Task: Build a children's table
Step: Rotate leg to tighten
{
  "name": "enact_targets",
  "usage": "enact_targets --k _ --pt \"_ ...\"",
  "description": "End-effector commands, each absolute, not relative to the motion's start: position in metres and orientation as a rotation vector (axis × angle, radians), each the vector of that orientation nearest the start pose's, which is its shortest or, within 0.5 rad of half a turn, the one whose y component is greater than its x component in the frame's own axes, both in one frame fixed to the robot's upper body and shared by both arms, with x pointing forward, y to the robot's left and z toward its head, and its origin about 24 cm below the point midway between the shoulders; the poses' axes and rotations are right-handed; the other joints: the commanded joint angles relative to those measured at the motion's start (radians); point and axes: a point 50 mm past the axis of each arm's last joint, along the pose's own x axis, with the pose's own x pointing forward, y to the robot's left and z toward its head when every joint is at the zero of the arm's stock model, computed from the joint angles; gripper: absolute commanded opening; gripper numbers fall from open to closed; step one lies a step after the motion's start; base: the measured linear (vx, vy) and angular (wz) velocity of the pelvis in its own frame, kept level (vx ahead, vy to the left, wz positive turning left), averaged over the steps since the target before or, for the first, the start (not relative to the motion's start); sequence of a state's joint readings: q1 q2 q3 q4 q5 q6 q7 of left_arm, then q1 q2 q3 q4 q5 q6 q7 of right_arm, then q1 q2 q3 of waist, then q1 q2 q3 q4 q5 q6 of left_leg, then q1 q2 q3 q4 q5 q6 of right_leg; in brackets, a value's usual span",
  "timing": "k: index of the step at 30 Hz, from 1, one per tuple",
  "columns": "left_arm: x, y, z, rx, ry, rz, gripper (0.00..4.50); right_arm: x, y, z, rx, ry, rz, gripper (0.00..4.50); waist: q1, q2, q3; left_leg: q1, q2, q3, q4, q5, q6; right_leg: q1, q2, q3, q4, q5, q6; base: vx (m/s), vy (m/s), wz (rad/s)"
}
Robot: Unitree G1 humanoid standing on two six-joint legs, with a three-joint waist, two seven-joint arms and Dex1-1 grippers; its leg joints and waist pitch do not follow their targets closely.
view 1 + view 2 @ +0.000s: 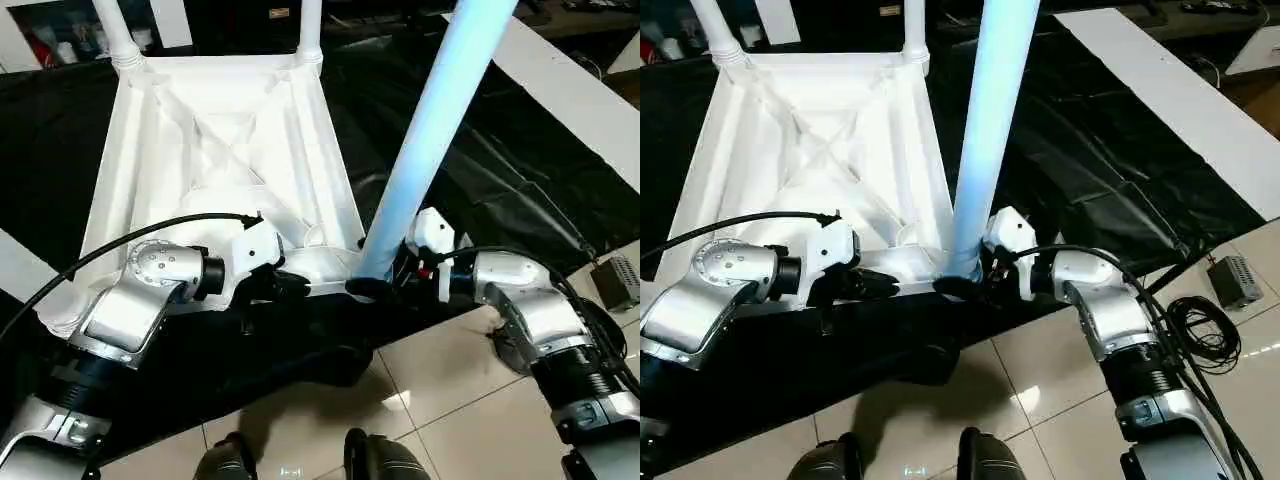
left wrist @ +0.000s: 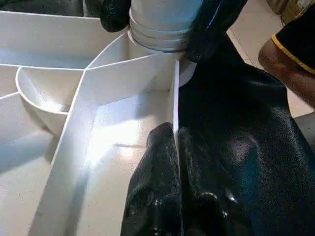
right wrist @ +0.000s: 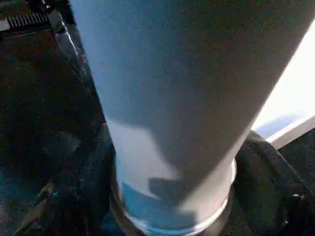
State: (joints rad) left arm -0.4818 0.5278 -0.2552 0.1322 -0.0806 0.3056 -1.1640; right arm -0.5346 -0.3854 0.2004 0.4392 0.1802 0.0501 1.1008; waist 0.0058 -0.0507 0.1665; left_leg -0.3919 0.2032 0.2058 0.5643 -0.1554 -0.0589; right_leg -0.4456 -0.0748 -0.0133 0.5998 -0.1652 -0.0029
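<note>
Left eye view, tabletop (image 1: 215, 150): white, upside down with its ribbed underside up, lying on a black sheet (image 1: 510, 170) spread over a table above the tiled floor (image 1: 450, 400).
Left eye view, far legs (image 1: 118, 35): two white tubes stand upright in the tabletop's two far corner sockets.
Left eye view, near leg (image 1: 430, 130): a long tube, bluish in the light, stands tilted with its lower end at the tabletop's near right corner socket.
Right eye view, right pincer (image 1: 970, 278): at the foot of the near leg, its black fingers set either side of the tube; whether they press on it cannot be told.
Right eye view, left pincer (image 1: 880, 285): at the tabletop's near edge, just beside the near corner socket.
Left wrist view, left pincer: closed, gripping the thin upright edge wall of the tabletop (image 2: 175, 105) between its two black fingers (image 2: 157, 167).
Left wrist view, near leg (image 2: 162, 19): ringed lower end sits at the corner socket, black fingers on both sides.
Right wrist view, near leg (image 3: 172, 98): seen close up, its flared end at the socket.
</note>
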Motion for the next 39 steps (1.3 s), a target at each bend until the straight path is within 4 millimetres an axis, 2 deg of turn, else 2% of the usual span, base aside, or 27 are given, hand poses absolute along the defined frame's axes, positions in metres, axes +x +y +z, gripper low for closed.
enact_targets --k 1,6,8,9,11,12,13,15,16,17,19,20,21,22,23,25,28,29,30,31,35,36,37,39 --pt "0.290 0.141 0.095 0.434 0.336 -1.338 0.00 0.317 -0.142 0.078 -0.284 0.192 1.218 3.06 0.002 -0.009 -0.076 0.023 0.020 -0.002 -0.047 -0.115 0.107 0.058 -0.040 0.030 -0.050 -0.128 -0.258 0.000 0.000 0.00" --pt "0.289 0.142 0.092 0.428 0.352 -1.331 0.00 0.316 -0.142 0.074 -0.256 0.200 1.204 2.77 0.002 -0.010 -0.077 0.024 0.019 -0.002 -0.046 -0.100 0.112 0.059 -0.039 0.030 -0.047 -0.105 -0.259 0.000 0.000 0.00" --pt "0.291 0.140 0.091 0.415 0.355 -1.297 0.00 0.320 -0.141 0.072 -0.220 0.194 1.140 2.75 0.000 -0.012 -0.075 0.022 0.019 -0.002 -0.047 -0.107 0.110 0.058 -0.040 0.031 -0.049 -0.117 -0.260 0.000 0.000 0.00" --pt "0.293 0.140 0.090 0.407 0.356 -1.280 0.00 0.323 -0.141 0.071 -0.206 0.190 1.102 2.75 -0.001 -0.011 -0.072 0.021 0.019 -0.003 -0.048 -0.115 0.105 0.057 -0.040 0.030 -0.051 -0.133 -0.257 0.000 0.000 0.00" --pt "0.299 0.138 0.088 0.403 0.352 -1.219 0.00 0.329 -0.137 0.068 -0.151 0.173 0.994 2.74 -0.006 -0.013 -0.067 0.023 0.020 -0.005 -0.053 -0.175 0.074 0.052 -0.042 0.030 -0.063 -0.237 -0.237 0.000 0.000 0.00" --pt "0.301 0.136 0.087 0.400 0.352 -1.191 0.00 0.331 -0.135 0.066 -0.125 0.166 0.954 2.74 -0.009 -0.017 -0.068 0.024 0.020 -0.004 -0.052 -0.188 0.066 0.051 -0.043 0.031 -0.066 -0.264 -0.228 0.000 0.000 0.00" --pt "0.304 0.135 0.086 0.395 0.349 -1.157 0.00 0.332 -0.132 0.064 -0.094 0.163 0.905 2.74 -0.011 -0.017 -0.067 0.022 0.019 -0.009 -0.056 -0.201 0.045 0.053 -0.045 0.029 -0.068 -0.319 -0.211 0.000 0.000 0.00" --pt "0.314 0.127 0.082 0.381 0.344 -1.051 0.00 0.338 -0.121 0.055 -0.026 0.158 0.734 2.74 -0.014 -0.017 -0.067 0.024 0.019 -0.009 -0.058 -0.214 0.029 0.047 -0.045 0.031 -0.074 -0.355 -0.188 0.000 0.000 0.00" --pt "0.314 0.127 0.082 0.381 0.344 -1.048 0.00 0.339 -0.121 0.055 -0.022 0.158 0.726 2.73 -0.015 -0.022 -0.066 0.025 0.020 -0.009 -0.058 -0.224 0.024 0.045 -0.045 0.031 -0.076 -0.370 -0.183 0.000 0.000 0.00" --pt "0.317 0.120 0.079 0.369 0.352 -1.002 0.00 0.342 -0.113 0.050 0.009 0.170 0.618 2.73 -0.017 -0.018 -0.065 0.023 0.018 -0.012 -0.061 -0.237 0.012 0.044 -0.046 0.030 -0.076 -0.392 -0.168 0.000 0.000 0.00" --pt "0.318 0.117 0.078 0.361 0.356 -0.988 0.00 0.344 -0.109 0.049 0.015 0.174 0.580 2.73 -0.018 -0.018 -0.065 0.025 0.017 -0.012 -0.062 -0.257 0.003 0.041 -0.043 0.030 -0.079 -0.401 -0.157 0.000 0.000 0.00" --pt "0.321 0.111 0.074 0.363 0.372 -0.945 0.00 0.347 -0.101 0.047 0.009 0.173 0.521 2.72 -0.016 -0.010 -0.065 0.026 0.017 -0.015 -0.063 -0.259 0.001 0.043 -0.044 0.029 -0.077 -0.392 -0.156 0.000 0.000 0.00" --pt "0.322 0.107 0.072 0.373 0.381 -0.917 0.00 0.349 -0.095 0.047 0.005 0.172 0.486 2.72 -0.019 -0.011 -0.065 0.028 0.018 -0.012 -0.063 -0.271 -0.003 0.036 -0.041 0.030 -0.080 -0.378 -0.156 0.000 0.000 0.00" --pt "0.323 0.106 0.071 0.378 0.384 -0.906 0.00 0.349 -0.093 0.047 0.003 0.172 0.471 2.72 -0.019 -0.013 -0.065 0.027 0.015 -0.012 -0.063 -0.280 -0.005 0.037 -0.040 0.029 -0.080 -0.377 -0.152 0.000 0.000 0.00" --pt "0.325 0.100 0.069 0.382 0.388 -0.877 0.00 0.351 -0.086 0.049 -0.005 0.167 0.447 2.72 -0.018 -0.008 -0.069 0.029 0.016 -0.012 -0.063 -0.280 -0.005 0.038 -0.040 0.029 -0.079 -0.359 -0.151 0.000 0.000 0.00" --pt "0.326 0.097 0.068 0.391 0.388 -0.871 0.00 0.352 -0.082 0.050 -0.003 0.160 0.438 2.72 -0.017 -0.008 -0.070 0.027 0.015 -0.011 -0.061 -0.276 0.002 0.039 -0.038 0.030 -0.077 -0.317 -0.157 0.000 0.000 0.00" --pt "0.327 0.093 0.067 0.410 0.384 -0.880 0.00 0.350 -0.065 0.059 0.006 0.094 0.537 2.72 -0.015 -0.008 -0.071 0.024 0.013 -0.009 -0.061 -0.269 0.015 0.043 -0.037 0.029 -0.075 -0.281 -0.162 0.000 0.000 0.00" --pt "0.327 0.093 0.068 0.418 0.381 -0.896 0.00 0.348 -0.062 0.063 0.039 0.055 0.584 3.07 -0.012 -0.009 -0.069 0.023 0.014 -0.009 -0.061 -0.267 0.026 0.043 -0.038 0.030 -0.075 -0.273 -0.162 0.000 0.000 0.00" --pt "0.327 0.093 0.068 0.422 0.379 -0.902 0.00 0.347 -0.061 0.065 0.051 0.041 0.601 3.07 -0.012 -0.010 -0.070 0.023 0.014 -0.008 -0.060 -0.266 0.029 0.044 -0.038 0.030 -0.075 -0.271 -0.162 0.000 0.000 0.00" --pt "0.327 0.094 0.068 0.421 0.380 -0.906 0.00 0.346 -0.061 0.068 0.068 0.022 0.625 3.28 -0.009 -0.007 -0.068 0.024 0.015 -0.008 -0.061 -0.259 0.032 0.042 -0.038 0.030 -0.075 -0.266 -0.166 0.000 0.000 0.00" --pt "0.327 0.103 0.071 0.424 0.386 -0.906 0.00 0.345 -0.071 0.074 0.064 -0.027 0.648 3.64 -0.007 -0.009 -0.070 0.019 0.015 -0.008 -0.062 -0.230 0.046 0.048 -0.036 0.028 -0.069 -0.224 -0.180 0.000 0.000 0.00" --pt "0.326 0.106 0.073 0.427 0.385 -0.906 0.00 0.345 -0.079 0.077 0.043 -0.040 0.654 3.78 -0.007 -0.010 -0.069 0.019 0.015 -0.008 -0.063 -0.229 0.045 0.048 -0.037 0.028 -0.070 -0.226 -0.181 0.000 0.000 0.00" --pt "0.326 0.106 0.073 0.427 0.385 -0.906 0.00 0.345 -0.079 0.077 0.043 -0.040 0.654 3.89 -0.006 -0.012 -0.070 0.020 0.016 -0.008 -0.062 -0.233 0.046 0.049 -0.037 0.028 -0.072 -0.240 -0.180 0.000 0.000 0.00" --pt "0.324 0.113 0.077 0.444 0.369 -0.932 0.00 0.342 -0.097 0.081 -0.036 -0.034 0.724 4.00 -0.004 -0.012 -0.069 0.018 0.016 -0.008 -0.061 -0.233 0.048 0.050 -0.037 0.028 -0.073 -0.256 -0.171 0.000 0.000 0.00"
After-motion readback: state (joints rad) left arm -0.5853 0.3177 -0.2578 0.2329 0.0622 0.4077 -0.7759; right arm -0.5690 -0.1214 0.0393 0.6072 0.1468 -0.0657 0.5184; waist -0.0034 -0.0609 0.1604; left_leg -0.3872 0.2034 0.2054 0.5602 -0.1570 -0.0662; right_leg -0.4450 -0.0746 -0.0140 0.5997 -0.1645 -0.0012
